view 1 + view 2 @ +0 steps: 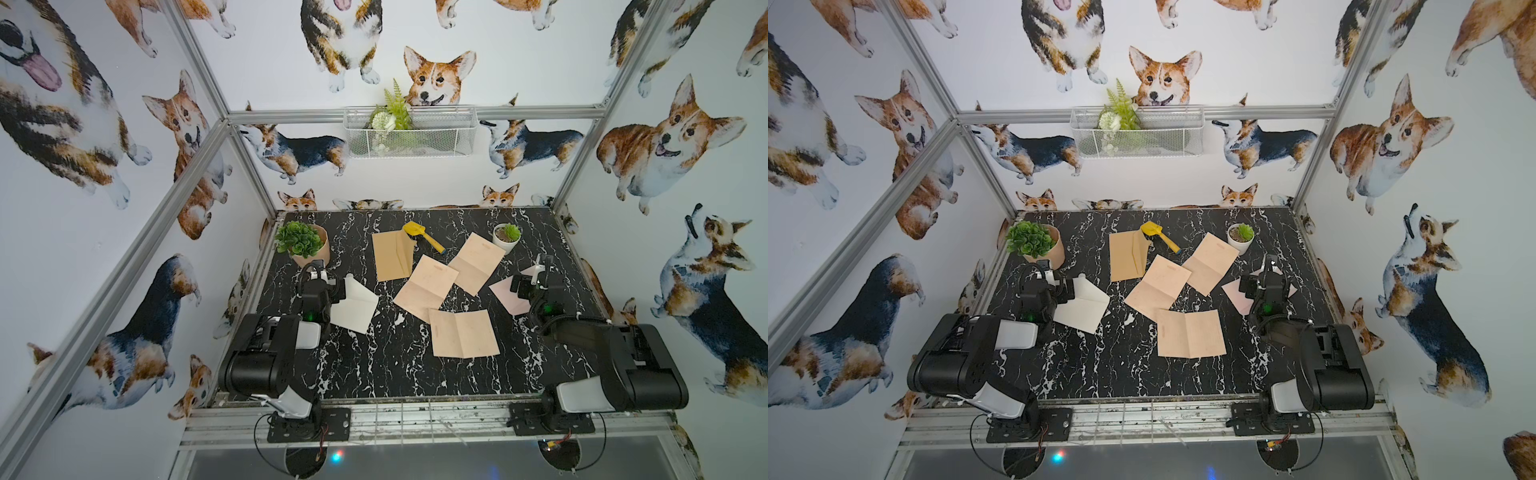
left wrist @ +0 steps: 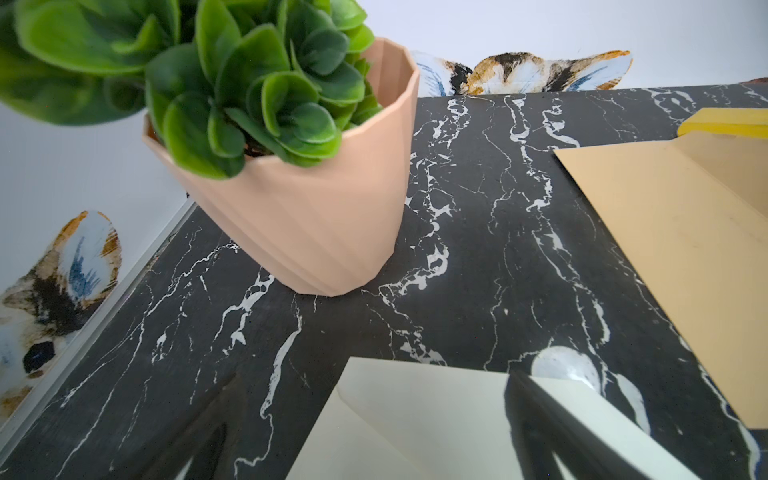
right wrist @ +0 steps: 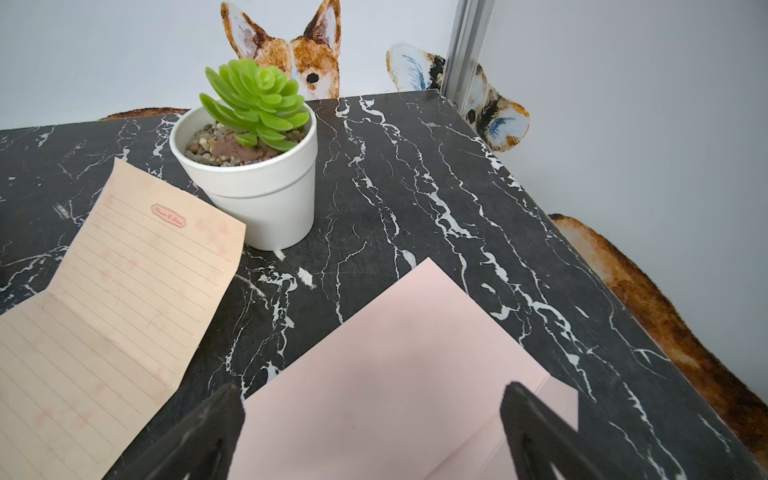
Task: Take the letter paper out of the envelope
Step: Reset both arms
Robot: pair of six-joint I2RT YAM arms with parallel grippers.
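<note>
Three envelopes lie on the black marble table [image 1: 374,365]: a tan envelope [image 1: 390,257] at the back, a white envelope [image 1: 353,307] on the left and a pink envelope [image 1: 507,295] on the right. Three peach lined letter papers [image 1: 426,286] [image 1: 476,264] [image 1: 463,332] lie unfolded in the middle. My left gripper [image 2: 374,386] is open just above a corner of the white envelope [image 2: 415,424]. My right gripper [image 3: 372,399] is open over the pink envelope [image 3: 395,353]. Neither holds anything. What the envelopes hold is hidden.
A leafy plant in a peach pot [image 1: 309,245] stands at the back left, close ahead of my left gripper [image 1: 338,284]. A succulent in a white pot [image 1: 507,237] stands at the back right. A yellow toy shovel [image 1: 422,235] lies by the tan envelope. A wire basket [image 1: 409,131] hangs on the back wall.
</note>
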